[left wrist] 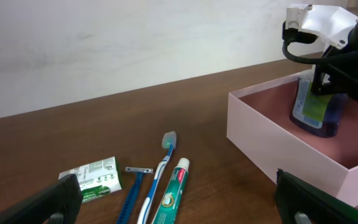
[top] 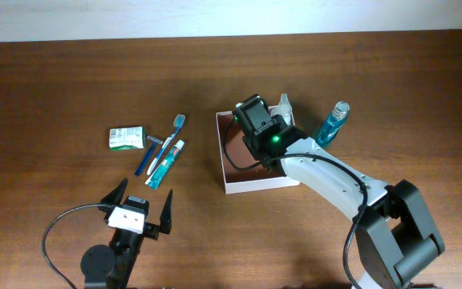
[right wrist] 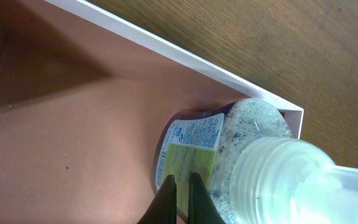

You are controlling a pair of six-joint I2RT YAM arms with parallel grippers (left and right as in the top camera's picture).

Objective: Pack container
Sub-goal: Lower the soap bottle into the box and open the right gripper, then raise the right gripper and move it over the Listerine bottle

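Note:
The container (top: 251, 188) is a shallow white-walled box with a reddish-brown inside, at the table's middle; it also shows in the left wrist view (left wrist: 272, 149) and the right wrist view (right wrist: 166, 46). A clear-capped bottle with a yellow-green label (right wrist: 194, 146) stands upright in its far right corner (top: 284, 103) (left wrist: 314, 109). My right gripper (right wrist: 182, 186) is inside the container (top: 255, 120), its fingers shut together against the bottle's label, not around it. My left gripper (top: 139, 210) is open and empty near the front edge (left wrist: 179, 185).
Left of the container lie a green-and-white soap packet (top: 125, 138), a blue razor (top: 152, 152), a toothbrush (top: 169, 138) and a toothpaste tube (top: 165, 164). A blue bottle (top: 333, 124) stands on the table right of the container.

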